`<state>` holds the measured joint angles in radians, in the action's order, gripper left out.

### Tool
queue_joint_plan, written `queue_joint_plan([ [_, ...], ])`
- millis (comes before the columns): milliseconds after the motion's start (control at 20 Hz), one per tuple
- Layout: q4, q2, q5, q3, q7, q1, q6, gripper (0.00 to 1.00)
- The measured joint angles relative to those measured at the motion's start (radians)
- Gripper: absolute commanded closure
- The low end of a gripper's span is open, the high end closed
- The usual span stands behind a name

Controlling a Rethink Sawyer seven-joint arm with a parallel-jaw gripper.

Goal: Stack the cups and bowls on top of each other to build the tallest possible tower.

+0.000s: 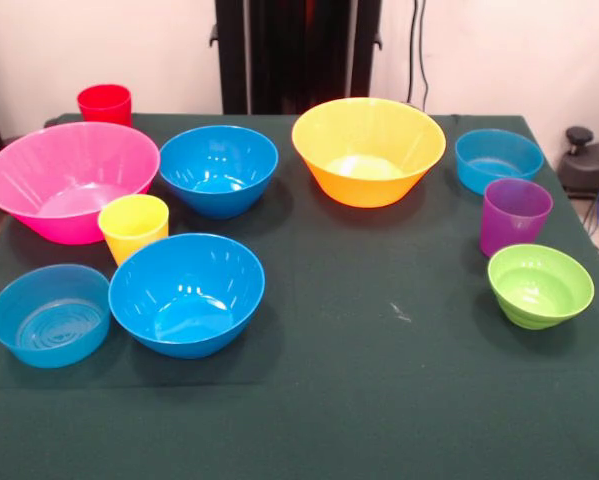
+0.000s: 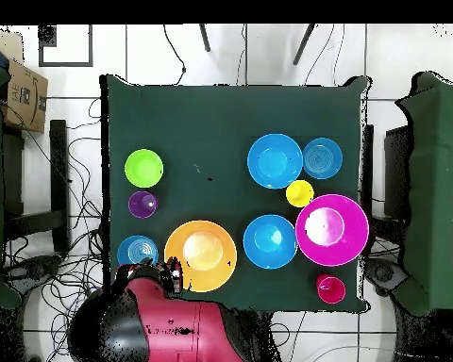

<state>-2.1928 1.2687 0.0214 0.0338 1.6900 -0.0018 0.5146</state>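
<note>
On table (image 1: 379, 400) nothing stacked yet; start w/ pink bowl (image 1: 69, 180) as base, wide pieces low. Gripper (image 2: 169, 273) state: empty; open or closed, can't tell.

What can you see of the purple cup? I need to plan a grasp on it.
The purple cup is a small translucent plastic tumbler, smooth-sided, narrowing toward its base. It stands upright, mouth up and empty, on the green tablecloth, unstacked. It sits between a small light-blue bowl and the lime green bowl, close to both, with contact unclear.
</note>
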Motion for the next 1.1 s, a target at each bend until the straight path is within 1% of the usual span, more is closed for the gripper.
queue_joint_plan([
  [400,0.000,0.000,0.000,0.002,0.011,-0.003,0.000,0.00],
  [600,-0.005,0.006,0.000,0.003,0.011,-0.015,-0.007,0.00],
  [1000,-0.046,0.014,0.000,0.009,0.011,-0.048,-0.066,0.00],
  [1100,-0.071,0.005,0.000,0.010,0.011,-0.068,-0.104,0.00],
])
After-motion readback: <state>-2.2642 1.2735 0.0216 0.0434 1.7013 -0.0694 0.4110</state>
